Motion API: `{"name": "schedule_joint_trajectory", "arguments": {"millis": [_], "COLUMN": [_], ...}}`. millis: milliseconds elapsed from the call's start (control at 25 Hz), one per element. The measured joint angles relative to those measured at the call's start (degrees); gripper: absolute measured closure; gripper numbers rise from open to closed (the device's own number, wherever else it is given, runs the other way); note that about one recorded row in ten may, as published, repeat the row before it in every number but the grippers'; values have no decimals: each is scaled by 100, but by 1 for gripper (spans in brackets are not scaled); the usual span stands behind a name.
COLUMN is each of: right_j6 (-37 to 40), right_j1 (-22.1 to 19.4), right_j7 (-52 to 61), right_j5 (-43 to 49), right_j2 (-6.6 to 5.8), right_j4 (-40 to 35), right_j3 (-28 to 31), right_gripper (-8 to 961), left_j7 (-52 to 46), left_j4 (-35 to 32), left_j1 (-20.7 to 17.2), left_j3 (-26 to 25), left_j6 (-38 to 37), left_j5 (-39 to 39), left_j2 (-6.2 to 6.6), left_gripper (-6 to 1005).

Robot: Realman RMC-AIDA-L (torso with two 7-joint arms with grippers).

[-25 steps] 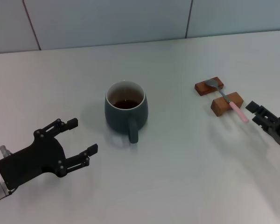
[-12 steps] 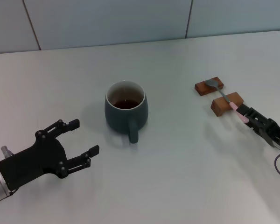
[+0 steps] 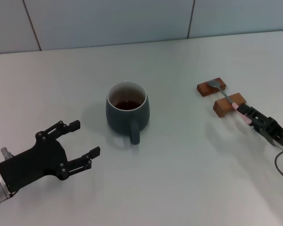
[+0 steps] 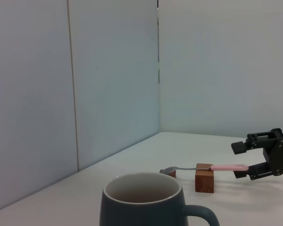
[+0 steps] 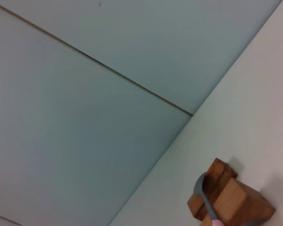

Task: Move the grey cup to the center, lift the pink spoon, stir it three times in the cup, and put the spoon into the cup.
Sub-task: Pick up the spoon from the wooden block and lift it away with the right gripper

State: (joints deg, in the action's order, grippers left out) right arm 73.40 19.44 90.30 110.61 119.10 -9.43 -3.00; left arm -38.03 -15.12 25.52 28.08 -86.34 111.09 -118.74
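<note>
Left gripper (image 3: 82, 143) sits nearest the robot, low on the left side of the table (image 3: 188, 188), fingers spread wide, holding nothing, parked well apart from the work. Next out, the grey cup (image 3: 127, 110) stands upright about mid-table, handle turned toward the robot, dark liquid inside; it looks already centered, so that step reads as done. Over on the right, the right gripper (image 3: 247, 114) is low at the free end of the pink spoon (image 3: 239, 112); in the left wrist view its fingers stand apart, one above and one below the pink handle tip (image 4: 229, 167), so it is open around the handle, not yet clamped. Spoon lies across the two wooden blocks (image 3: 229, 104), pink handle overhanging the nearer block toward the gripper, metal bowl resting on the farther block (image 3: 211, 87). Right wrist view shows only the blocks and the spoon's metal neck, no fingers. Step in hand, by my read: grasping the spoon for the lift. Next move calls for closing squarely on the thin handle, then lifting straight up so the bowl clears the blocks without dragging them, then carrying it left to the cup. Handle is slim, so it could slip or pivot in a loose pinch.
</note>
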Motion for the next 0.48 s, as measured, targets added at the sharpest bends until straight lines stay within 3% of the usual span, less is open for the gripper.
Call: {"name": "schedule_joint_trajectory", "arguments": {"millis": [200, 320, 480], "right_j6": [-160, -180, -181], "right_j1": [11, 14, 25], "right_j7": [8, 6, -5], "right_j5": [-6, -11, -2], "right_j2": [0, -1, -1], "right_j4": [3, 3, 3], "right_j3": [1, 1, 1], "right_gripper": [220, 402, 436], "left_j7": [6, 8, 12], "left_j4": [1, 1, 1], "left_j1": [-5, -15, -19], "left_j3": [-14, -9, -3], "left_j6": [-10, -22, -27], "left_j5": [0, 0, 0], "left_j2": [0, 0, 0], "left_gripper": [155, 155, 155]}}
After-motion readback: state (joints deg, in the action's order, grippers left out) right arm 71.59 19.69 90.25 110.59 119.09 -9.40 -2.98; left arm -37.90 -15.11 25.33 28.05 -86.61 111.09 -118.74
